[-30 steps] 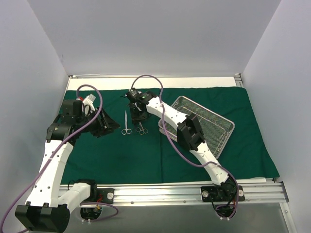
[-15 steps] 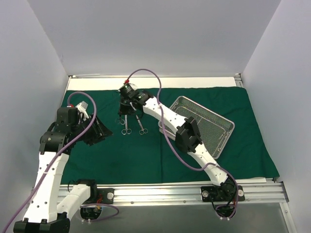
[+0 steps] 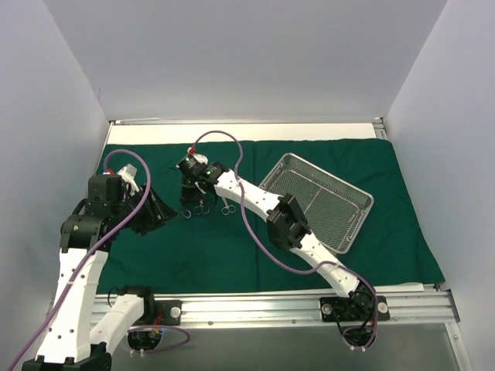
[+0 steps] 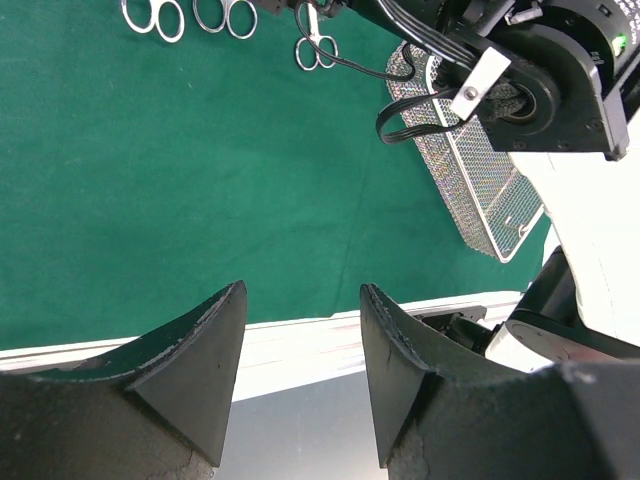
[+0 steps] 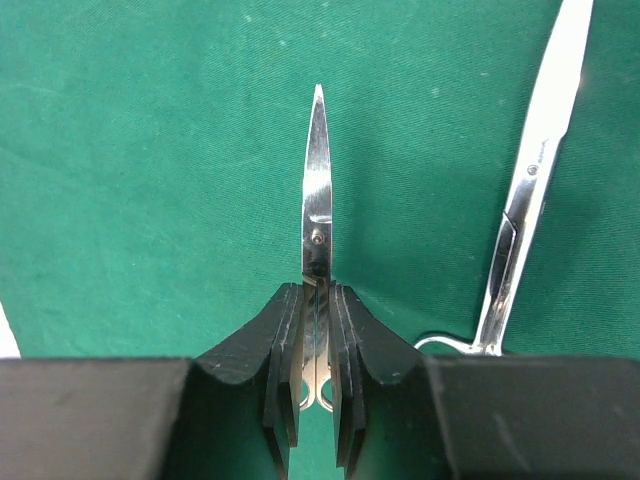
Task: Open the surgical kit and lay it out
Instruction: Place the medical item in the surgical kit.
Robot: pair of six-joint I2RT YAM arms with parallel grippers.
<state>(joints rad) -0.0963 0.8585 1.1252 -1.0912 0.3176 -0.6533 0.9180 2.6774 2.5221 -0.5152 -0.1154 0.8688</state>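
Note:
The surgical kit lies unwrapped. Its dark green drape [image 3: 348, 255] is spread flat over the table, and the silver mesh tray [image 3: 321, 201] sits on it at the right. My right gripper [image 5: 317, 290] is shut on a slim pair of steel scissors [image 5: 317, 180], with the blade pointing away over the cloth. A second instrument [image 5: 530, 180] lies just to its right. From above, the right gripper [image 3: 189, 201] is at the drape's left centre, among the laid-out instruments [image 3: 227, 206]. My left gripper [image 4: 300, 300] hangs open and empty to their left.
The right arm [image 3: 282, 220] stretches diagonally across the drape between the tray and the instruments. Ring handles of three instruments [image 4: 225, 15] show at the top of the left wrist view. A metal rail [image 3: 271, 305] runs along the near edge. White walls close in on three sides.
The right gripper has shifted slightly left with the scissors in it. The left arm has drawn back a little toward the left wall.

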